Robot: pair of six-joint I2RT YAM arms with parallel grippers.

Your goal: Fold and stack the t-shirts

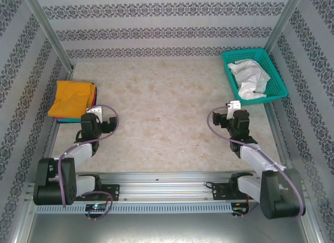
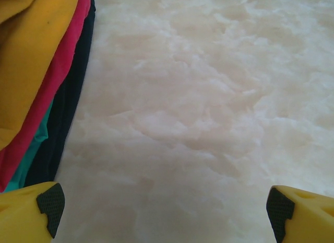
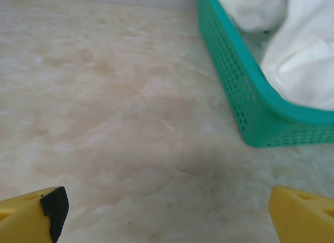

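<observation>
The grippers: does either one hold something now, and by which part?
Nothing is held. The left gripper and the right gripper both stand open, with bare table between their jaws; the stacked t-shirts lie beside the left one.

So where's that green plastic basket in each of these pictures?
Top external: the teal basket sits in the table's far right corner, at the upper right of the picture, with white cloth inside.
Right wrist: basket at upper right, holding the same white cloth.
Left wrist: this camera faces the folded shirt stack at its upper left.
Shared landmark: the pale marbled table top.
</observation>
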